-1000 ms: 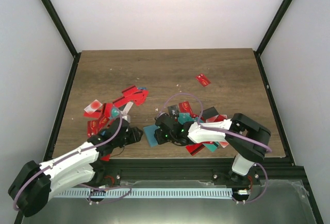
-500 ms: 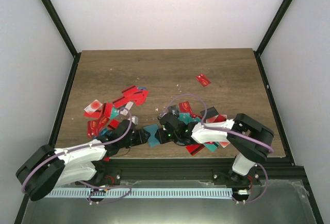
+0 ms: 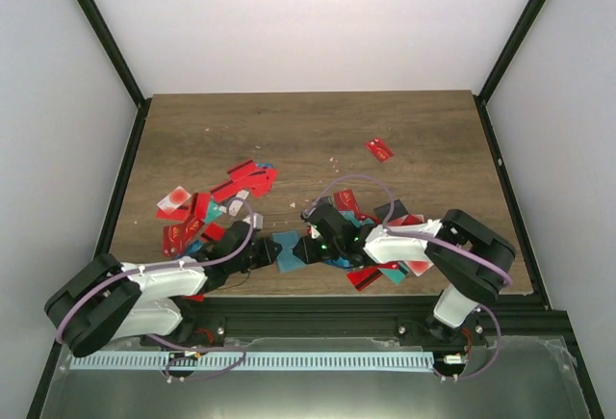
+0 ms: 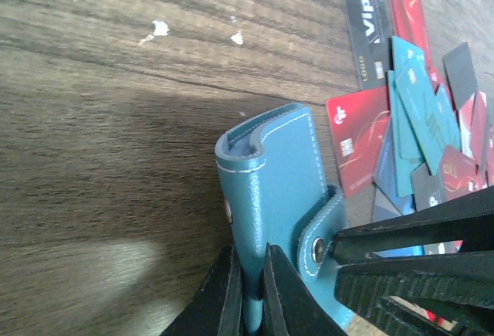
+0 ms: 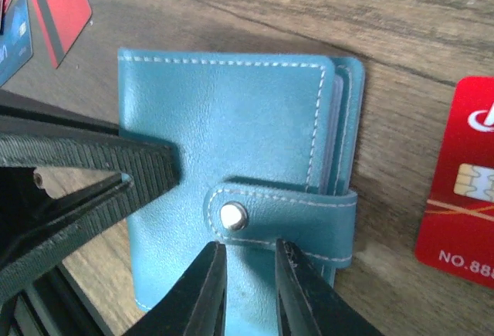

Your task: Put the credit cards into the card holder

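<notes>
I had the card holder (image 3: 287,250) at the near edge of the table (image 3: 308,130), between the two arms. It was snapped shut, so no card could go in yet.

The left gripper (image 4: 248,274) was closed almost fully on the holder's edge, the teal leather squeezed between its fingers. I judged that grip was there to anchor the holder so that it would not slide when the strap was pulled.

The right gripper (image 5: 245,278) came at the holder from the opposite side. Its fingers were drawn to a narrow gap over the edge just below the strap (image 5: 297,211) and its stud (image 5: 233,215). It looked like a pinch, placed there to peel the clasp open.

The credit cards (image 3: 217,197) lay loose on the wood. One heap was beyond the holder on the left arm's side, another beside it under the right arm. A single red card (image 3: 379,149) lay well beyond the holder. None was in either gripper.
</notes>
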`<control>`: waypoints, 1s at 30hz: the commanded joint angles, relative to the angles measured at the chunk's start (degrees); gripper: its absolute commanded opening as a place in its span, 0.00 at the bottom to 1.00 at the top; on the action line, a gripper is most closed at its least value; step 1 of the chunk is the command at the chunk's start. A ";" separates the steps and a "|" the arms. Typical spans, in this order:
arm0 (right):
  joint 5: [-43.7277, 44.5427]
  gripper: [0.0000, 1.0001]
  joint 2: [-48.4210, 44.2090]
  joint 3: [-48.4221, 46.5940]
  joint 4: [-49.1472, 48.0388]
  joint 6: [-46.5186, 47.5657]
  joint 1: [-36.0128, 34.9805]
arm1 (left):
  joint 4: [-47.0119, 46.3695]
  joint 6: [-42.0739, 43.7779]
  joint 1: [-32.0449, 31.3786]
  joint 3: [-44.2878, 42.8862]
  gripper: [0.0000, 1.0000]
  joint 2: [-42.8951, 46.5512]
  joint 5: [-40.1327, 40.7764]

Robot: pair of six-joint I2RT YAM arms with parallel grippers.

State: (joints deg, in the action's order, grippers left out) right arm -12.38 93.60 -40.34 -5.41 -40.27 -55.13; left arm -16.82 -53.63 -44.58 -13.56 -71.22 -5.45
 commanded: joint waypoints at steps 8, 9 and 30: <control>-1.18 0.34 -6.41 -8.61 15.93 4.81 0.31 | 23.61 4.98 -0.25 -11.57 0.04 10.96 6.25; -1.53 0.35 -6.44 -9.36 16.46 4.32 0.29 | 25.03 5.61 -0.26 -12.49 0.04 10.93 6.44; 1.79 0.36 -0.23 -17.36 18.67 -0.16 -0.58 | 30.00 10.02 -0.33 -17.46 0.04 10.11 4.76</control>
State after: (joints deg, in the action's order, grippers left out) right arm -10.68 91.90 -54.63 12.67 -39.90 -55.27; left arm 13.08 -44.73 -44.66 -29.50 -61.63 0.27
